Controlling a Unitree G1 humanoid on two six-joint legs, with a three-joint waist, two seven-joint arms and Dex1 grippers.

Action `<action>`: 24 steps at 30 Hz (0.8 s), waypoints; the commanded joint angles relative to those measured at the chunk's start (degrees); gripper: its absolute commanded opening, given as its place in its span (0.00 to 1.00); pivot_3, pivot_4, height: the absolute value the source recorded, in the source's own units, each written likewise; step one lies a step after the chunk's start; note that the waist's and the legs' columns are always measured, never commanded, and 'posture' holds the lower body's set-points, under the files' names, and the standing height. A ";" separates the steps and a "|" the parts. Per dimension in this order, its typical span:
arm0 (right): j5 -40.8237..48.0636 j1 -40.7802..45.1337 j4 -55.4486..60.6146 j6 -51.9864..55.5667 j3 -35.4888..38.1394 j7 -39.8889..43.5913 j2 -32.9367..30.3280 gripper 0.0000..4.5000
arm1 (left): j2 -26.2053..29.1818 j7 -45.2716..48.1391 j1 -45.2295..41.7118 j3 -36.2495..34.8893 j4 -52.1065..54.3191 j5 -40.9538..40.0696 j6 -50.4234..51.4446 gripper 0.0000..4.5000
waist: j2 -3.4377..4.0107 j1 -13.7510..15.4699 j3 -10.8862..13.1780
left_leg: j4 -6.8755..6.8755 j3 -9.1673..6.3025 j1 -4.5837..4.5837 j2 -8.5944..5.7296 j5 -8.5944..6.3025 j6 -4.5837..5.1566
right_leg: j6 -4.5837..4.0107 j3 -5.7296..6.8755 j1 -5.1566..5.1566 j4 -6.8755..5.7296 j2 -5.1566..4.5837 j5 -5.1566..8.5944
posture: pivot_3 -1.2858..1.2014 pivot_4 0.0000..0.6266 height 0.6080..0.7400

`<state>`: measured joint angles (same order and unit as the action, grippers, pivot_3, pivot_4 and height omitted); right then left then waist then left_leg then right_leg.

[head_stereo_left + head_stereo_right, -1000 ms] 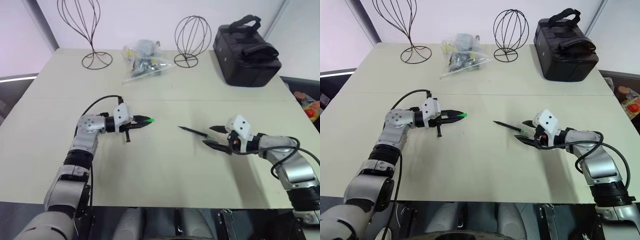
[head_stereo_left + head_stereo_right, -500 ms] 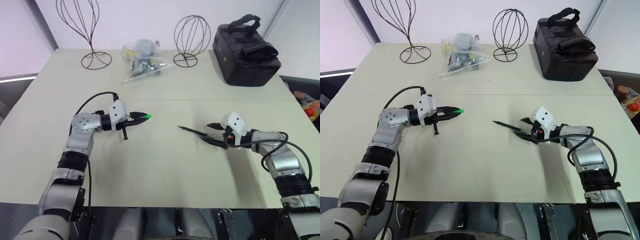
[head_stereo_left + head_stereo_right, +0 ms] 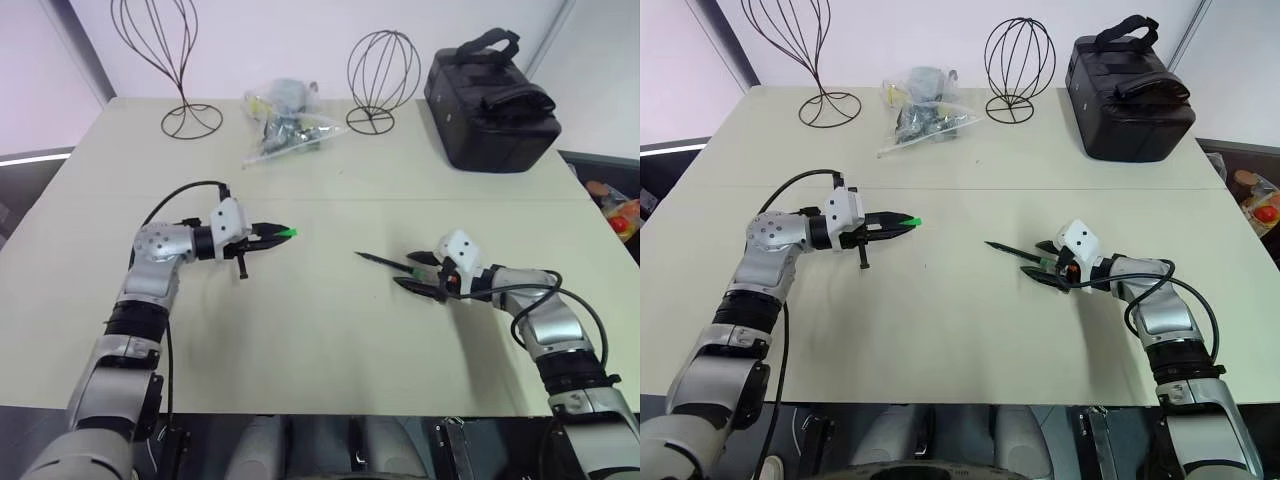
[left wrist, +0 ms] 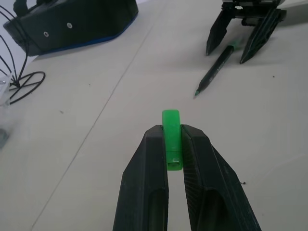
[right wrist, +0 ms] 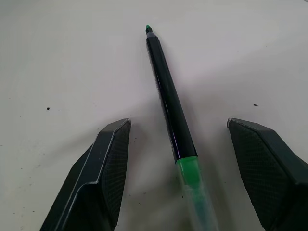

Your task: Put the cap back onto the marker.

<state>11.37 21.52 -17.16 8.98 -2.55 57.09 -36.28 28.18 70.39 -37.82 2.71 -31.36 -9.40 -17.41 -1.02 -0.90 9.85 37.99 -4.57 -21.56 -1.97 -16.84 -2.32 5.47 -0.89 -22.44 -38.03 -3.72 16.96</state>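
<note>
From the head views, the left gripper (image 3: 272, 236) is pinching the tiny bright green plastic cap (image 3: 289, 233) above the beige table (image 3: 320, 340). In the right wrist view, the right gripper (image 5: 190, 159) is straddling, jaws wide, the thin black marker (image 5: 169, 101) lying flat; closing on it looks due next.

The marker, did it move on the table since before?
No. The marker lies in the same spot on the table, its tip just below the table's seam line, between the open fingers of the right gripper.

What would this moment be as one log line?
left end effector: shut on cap | right end effector: open, straddling marker | marker: lying on table, uncapped
</note>
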 commanded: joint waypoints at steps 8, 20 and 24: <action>-0.25 -1.07 -0.08 -0.60 0.54 0.07 -0.07 0.01 | 0.30 -0.05 -0.72 -0.40 -0.33 -0.80 -2.27 0.00 | 0.00 0.08 0.00 | 0.01 0.00 0.00 0.00 0.00 0.00 | 0.00 0.00 0.02 0.00 -0.01 0.00 | 0.52 0.24 1.00; -0.01 -12.54 23.22 4.15 3.50 -2.48 -5.37 0.01 | -2.08 3.78 -2.78 1.20 -2.91 -1.44 -4.29 0.00 | 0.03 0.44 0.00 | 0.02 -0.03 -0.14 -0.03 0.00 0.00 | 0.00 0.03 -0.04 0.05 -0.06 0.00 | 0.52 0.24 1.00; -2.82 -17.41 34.43 4.47 5.02 -3.18 -11.43 0.01 | -4.29 8.36 -4.89 2.60 -6.10 -1.77 -7.39 0.00 | 0.05 0.13 0.01 | 0.07 -0.02 -0.30 -0.06 0.00 0.00 | 0.01 0.04 -0.19 0.03 -0.06 0.00 | 0.52 0.24 1.00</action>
<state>9.03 4.10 12.47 13.56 0.12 54.28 -46.40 24.20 77.20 -41.00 5.19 -37.05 -10.18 -22.68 -0.98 -0.77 9.87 38.06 -4.57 -21.85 -2.03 -16.85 -2.32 5.49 -0.86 -22.62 -38.00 -3.75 16.96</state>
